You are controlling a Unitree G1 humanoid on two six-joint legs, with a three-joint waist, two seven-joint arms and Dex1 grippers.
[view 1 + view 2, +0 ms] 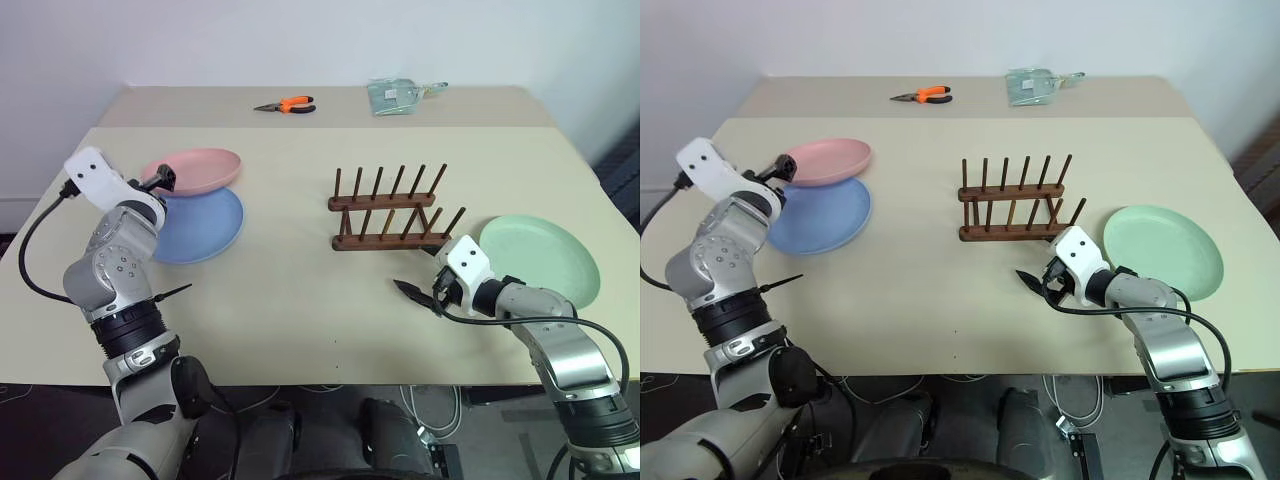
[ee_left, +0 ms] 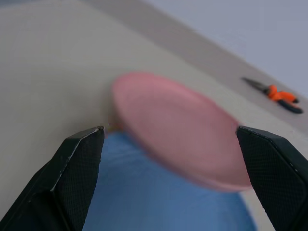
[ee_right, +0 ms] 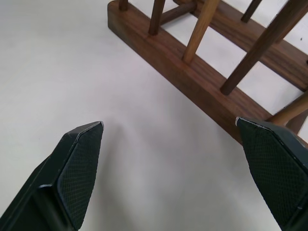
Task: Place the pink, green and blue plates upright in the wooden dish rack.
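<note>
I see a wide beige counter [image 1: 300, 300] with a second one butted against its far edge. The dish rack [image 1: 390, 212] stands near the middle of the counter, dark wood, its two rows of pegs bare.

To the right of the rack, close to its right end, the green plate [image 1: 545, 257] lies flat. To the left of the rack, well apart from it, the blue plate [image 1: 205, 225] lies flat, and the pink plate [image 1: 200, 170] sits tilted with its near edge resting on the far rim of the blue one.

My left gripper [image 2: 173, 139] is left of the rack, at the left edge of the pink and blue plates; its fingers [image 2: 79, 159] are spread wide with nothing between them, and in the left wrist view the pink plate shows beyond them over the blue plate.

My right gripper [image 3: 171, 132] is just in front of the rack's right end, near the green plate's left rim, above the counter. Its fingers [image 3: 82, 163] also stand wide apart and hold nothing; the right wrist view looks past them at the rack's near base bar and pegs.

Far behind the rack, on the rear counter, lie orange-handled pliers [image 1: 288, 105] and, to their right, a clear plastic bag [image 1: 395, 95].
</note>
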